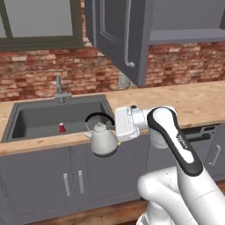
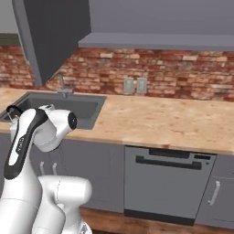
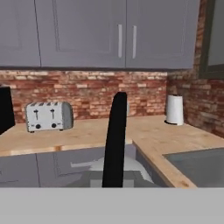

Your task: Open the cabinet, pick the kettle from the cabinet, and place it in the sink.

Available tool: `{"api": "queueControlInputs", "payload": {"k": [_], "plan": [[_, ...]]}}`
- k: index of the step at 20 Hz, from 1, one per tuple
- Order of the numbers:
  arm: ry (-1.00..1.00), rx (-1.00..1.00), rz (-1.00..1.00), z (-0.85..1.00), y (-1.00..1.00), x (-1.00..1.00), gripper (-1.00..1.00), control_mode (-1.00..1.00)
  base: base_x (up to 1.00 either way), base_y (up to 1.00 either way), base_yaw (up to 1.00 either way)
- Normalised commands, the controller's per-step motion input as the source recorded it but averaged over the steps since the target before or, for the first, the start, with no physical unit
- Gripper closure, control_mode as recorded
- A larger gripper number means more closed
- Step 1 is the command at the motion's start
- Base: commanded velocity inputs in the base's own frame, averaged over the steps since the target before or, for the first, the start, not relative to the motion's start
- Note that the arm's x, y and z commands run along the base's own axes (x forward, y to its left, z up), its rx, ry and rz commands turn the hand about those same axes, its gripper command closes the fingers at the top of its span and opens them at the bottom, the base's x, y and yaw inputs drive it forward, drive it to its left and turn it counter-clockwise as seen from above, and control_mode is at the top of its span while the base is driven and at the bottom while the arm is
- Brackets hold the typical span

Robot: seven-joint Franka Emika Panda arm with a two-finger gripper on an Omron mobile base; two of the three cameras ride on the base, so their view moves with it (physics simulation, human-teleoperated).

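Observation:
The silver-grey kettle (image 1: 103,139) hangs by its thin black arched handle (image 1: 97,116) at the front rim of the sink (image 1: 44,115), near the basin's right front corner. My gripper (image 1: 115,124) reaches in from the right and is shut on that handle. In the hand view the handle (image 3: 115,140) runs up the middle as a black bar, with the kettle's lid (image 3: 114,168) below it and a corner of the sink (image 3: 202,165) at lower right. Overhead, the cabinet's door (image 1: 117,35) stands swung open above the counter, and its inside (image 1: 186,17) looks bare.
A grey faucet (image 1: 59,90) stands behind the basin and a small red thing (image 1: 62,128) lies in it. On a side counter are a toaster (image 3: 48,116) and a white paper-towel roll (image 3: 175,109). A dishwasher (image 2: 169,180) sits under the wooden counter (image 2: 164,121).

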Motion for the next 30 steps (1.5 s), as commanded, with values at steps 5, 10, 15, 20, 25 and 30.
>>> {"api": "queueControlInputs", "payload": {"k": [5,10,15,20,25,30], "plan": [[0.0,0.0,0.0,0.0,0.0,0.0,1.0,1.0,-0.14,0.6,-0.08],[0.0,0.0,0.0,0.0,0.0,0.0,1.0,1.0,-0.02,0.62,-0.13],[0.0,0.0,0.0,0.0,0.0,0.0,1.0,1.0,0.0,0.65,-0.14],[0.0,0.0,0.0,0.0,0.0,0.0,1.0,1.0,0.0,0.67,-0.13],[0.0,0.0,0.0,0.0,0.0,0.0,1.0,1.0,0.09,0.69,-0.08],[0.0,0.0,0.0,0.0,0.0,0.0,1.0,1.0,0.17,0.63,-0.02]]}}
